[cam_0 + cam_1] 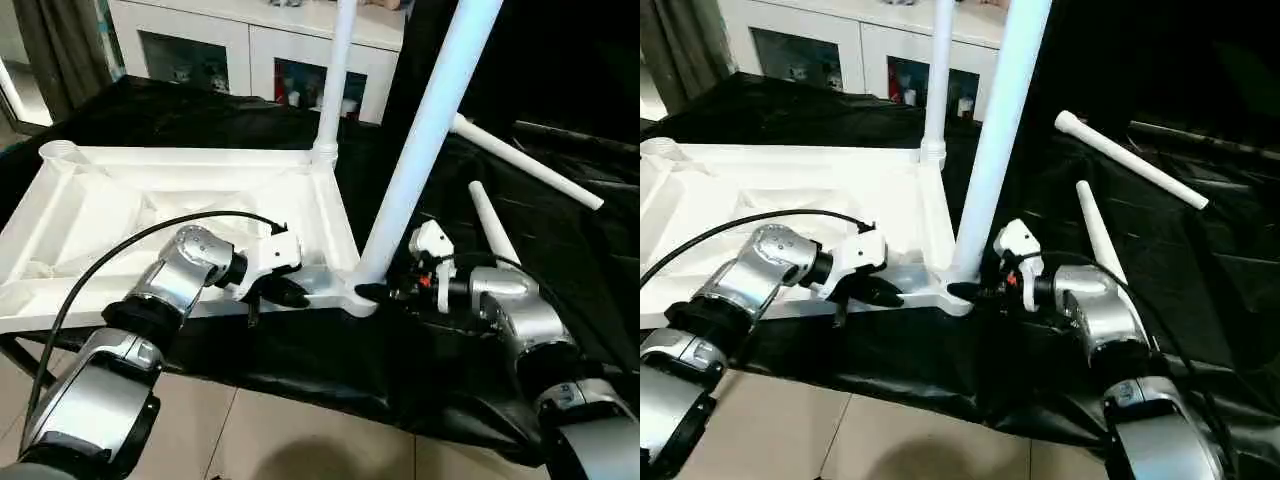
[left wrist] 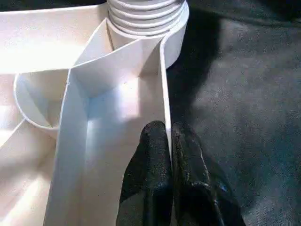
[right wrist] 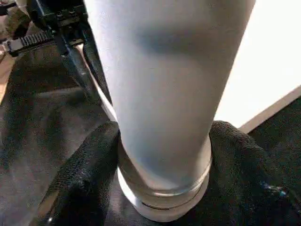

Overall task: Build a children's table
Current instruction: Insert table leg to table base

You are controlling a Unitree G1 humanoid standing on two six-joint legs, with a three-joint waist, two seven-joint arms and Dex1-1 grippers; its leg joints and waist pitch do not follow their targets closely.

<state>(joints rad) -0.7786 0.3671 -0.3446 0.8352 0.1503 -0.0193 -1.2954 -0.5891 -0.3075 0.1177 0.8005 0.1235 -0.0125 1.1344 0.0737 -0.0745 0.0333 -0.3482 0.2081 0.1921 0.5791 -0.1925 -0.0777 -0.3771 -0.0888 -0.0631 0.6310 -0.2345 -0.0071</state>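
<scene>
Left claw (image 1: 285, 292): closed, its two black fingers (image 2: 157, 169) pinching the thin raised rim of the tabletop (image 1: 150, 215) along the near edge, one finger on either side of the wall.

Right claw (image 1: 975, 290): spread wide around the base of the near leg (image 1: 425, 140), with a black pad (image 3: 89, 174) on each side of the leg just above its ringed collar. It grips the leg where it enters the near right corner socket (image 1: 358, 298).

Tabletop lies upside down on the bench (image 1: 300, 350), ribbed underside up, taking up the left half of the work area. Near leg rises from the socket, tilted to the right. A second leg (image 1: 335, 80) stands upright in the far right corner socket. An open socket (image 1: 58, 152) shows at the far left corner.

Two loose legs lie on the cloth to the right, well apart from the tabletop: one (image 1: 525, 160) farther back and slanted, the other (image 1: 492, 222) just behind the right forearm.

Bench is draped in black cloth, creased, slightly glossy. All table parts are smooth white plastic; legs are long tapered cylinders, and threaded ridges show at a leg's base in the left wrist view. A black cable (image 1: 130, 250) loops over the left arm. White glass-fronted cabinet (image 1: 250, 45) stands behind the bench.
</scene>
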